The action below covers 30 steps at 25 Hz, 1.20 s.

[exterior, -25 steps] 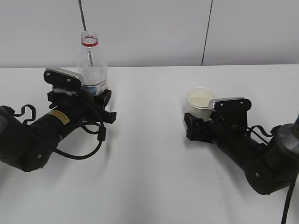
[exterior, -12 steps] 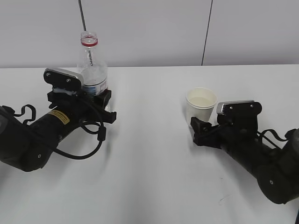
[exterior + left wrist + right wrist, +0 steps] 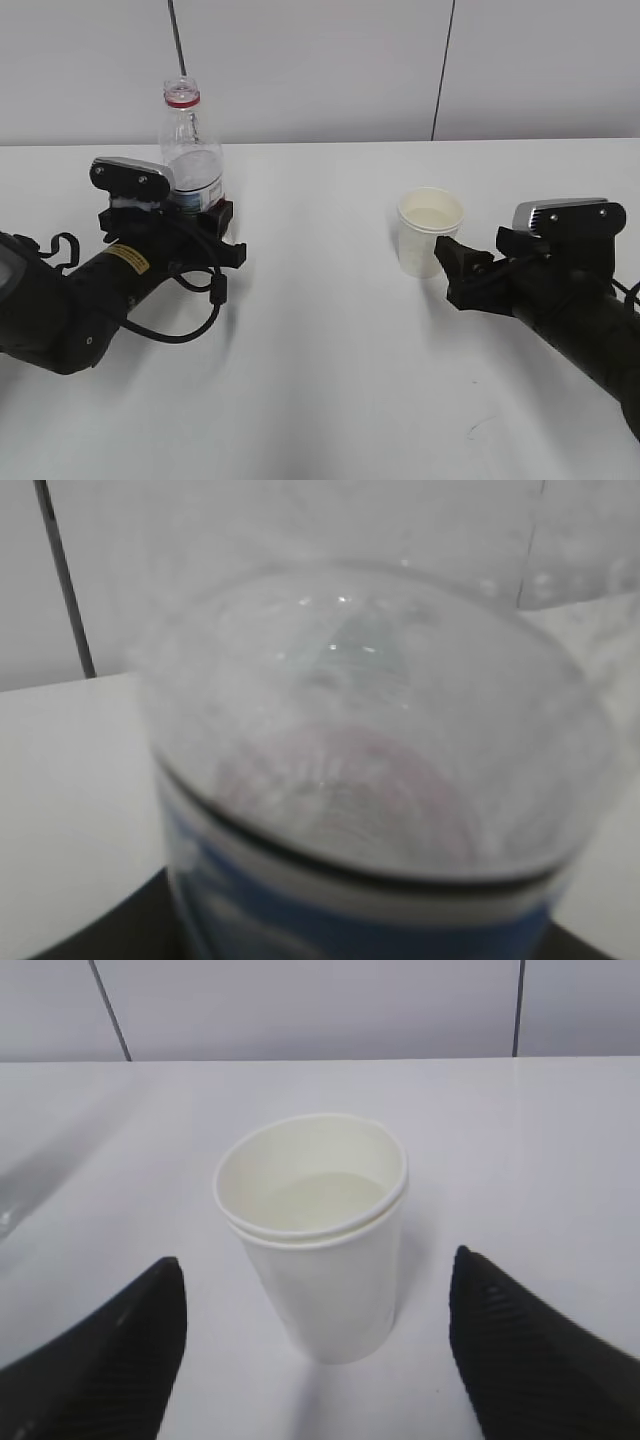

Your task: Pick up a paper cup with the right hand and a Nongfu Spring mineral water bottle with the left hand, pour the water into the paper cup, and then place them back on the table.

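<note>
The Nongfu Spring mineral water bottle (image 3: pixel 190 150) is upright and uncapped at the left, its red neck ring showing. My left gripper (image 3: pixel 205 215) is shut around its lower body. In the left wrist view the bottle (image 3: pixel 370 750) fills the frame, blurred, and my fingers show only partly at the bottom edge. The paper cup (image 3: pixel 430 230) stands free on the white table (image 3: pixel 320 350), with liquid inside. My right gripper (image 3: pixel 452 270) is open just right of the cup and clear of it. In the right wrist view the cup (image 3: pixel 320 1250) stands between and ahead of my two spread black fingers (image 3: pixel 120 1350).
A small dark scuff mark (image 3: pixel 480 425) lies on the table at the front right. A grey wall (image 3: pixel 320 60) runs behind the table's far edge, with two thin dark cables (image 3: pixel 445 60) hanging down it.
My right gripper has drawn back to the right; the cup stays standing. My left gripper and the bottle have shifted slightly left and down together.
</note>
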Motion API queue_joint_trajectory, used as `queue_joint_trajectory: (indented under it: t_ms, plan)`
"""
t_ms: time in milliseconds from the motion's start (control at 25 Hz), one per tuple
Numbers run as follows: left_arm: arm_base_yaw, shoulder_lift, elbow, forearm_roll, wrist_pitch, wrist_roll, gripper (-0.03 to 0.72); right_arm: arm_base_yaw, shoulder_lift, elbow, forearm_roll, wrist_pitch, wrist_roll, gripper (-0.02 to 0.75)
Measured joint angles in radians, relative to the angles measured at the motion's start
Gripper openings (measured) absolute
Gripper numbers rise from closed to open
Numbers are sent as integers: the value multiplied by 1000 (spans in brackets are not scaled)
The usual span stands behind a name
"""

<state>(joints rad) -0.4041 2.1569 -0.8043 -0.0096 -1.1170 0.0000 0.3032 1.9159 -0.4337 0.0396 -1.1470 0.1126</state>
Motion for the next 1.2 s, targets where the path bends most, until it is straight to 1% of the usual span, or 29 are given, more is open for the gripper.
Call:
queue_joint_trajectory:
  t_ms: [200,480,520,560,720,760,920,1200]
  plan:
    - [0,30,-2,-3,-16,-7,311,0,-68,38,-12,0,0,599]
    - [0,33,-2,-6,-22,-11,316,0,-83,49,-12,-2,0,596]
    - [0,33,-2,-7,-22,-11,330,0,-83,49,-12,-2,0,596]
    - [0,33,-2,-8,-23,-11,361,0,-83,49,-12,-2,0,596]
    - [0,33,-2,-15,-23,-11,532,0,-83,49,-12,-2,0,596]
    - [0,33,-2,-15,-23,-11,561,0,-83,49,-12,-2,0,596]
    - [0,9,4,-16,-19,-10,596,0,-83,49,-12,-2,0,596]
    - [0,-130,100,-25,-23,0,596,0,-126,49,-20,0,0,596]
